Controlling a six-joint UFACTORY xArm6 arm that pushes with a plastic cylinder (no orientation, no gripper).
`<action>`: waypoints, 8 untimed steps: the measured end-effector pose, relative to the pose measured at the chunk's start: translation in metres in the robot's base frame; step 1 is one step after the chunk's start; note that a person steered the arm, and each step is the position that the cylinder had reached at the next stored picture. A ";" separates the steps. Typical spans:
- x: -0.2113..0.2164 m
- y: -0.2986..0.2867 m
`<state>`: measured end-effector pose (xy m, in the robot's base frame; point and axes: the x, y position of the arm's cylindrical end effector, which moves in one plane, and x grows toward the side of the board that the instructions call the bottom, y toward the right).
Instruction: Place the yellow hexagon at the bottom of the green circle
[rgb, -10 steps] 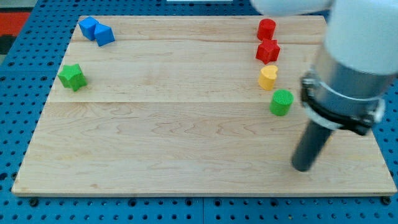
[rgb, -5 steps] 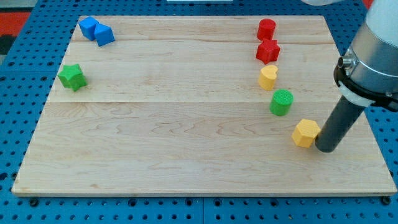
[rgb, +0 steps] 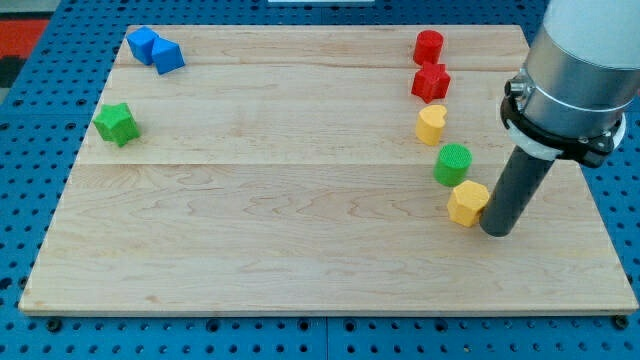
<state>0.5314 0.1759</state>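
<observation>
1. Jaws? None on this rig, so nothing is spread, pressed together or pinching. It's just a dark rod, and my tip sits touching the yellow hexagon on the side toward the view's right.
2. Tabletop first, since it's the biggest thing: the green circle stands well inside the edge, so a slide-off looks unlikely.
3. Hexagon's spot: just below the green circle and a touch toward the view's right, nearly touching it. Looks almost done to me.
4. Biggest risk: pushing further toward the view's left could send the hexagon past the spot under the circle. Pushing upward instead could knock the circle into the yellow heart above it.
5. A glancing contact could also spin the hexagon off sideways.
6. Hard to see: the arm's wide grey body covers the tabletop right of the circle, and the rod hides the hexagon's far face, so exact contact is a guess.
</observation>
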 end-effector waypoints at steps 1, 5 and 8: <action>0.002 0.000; -0.013 0.057; -0.021 -0.004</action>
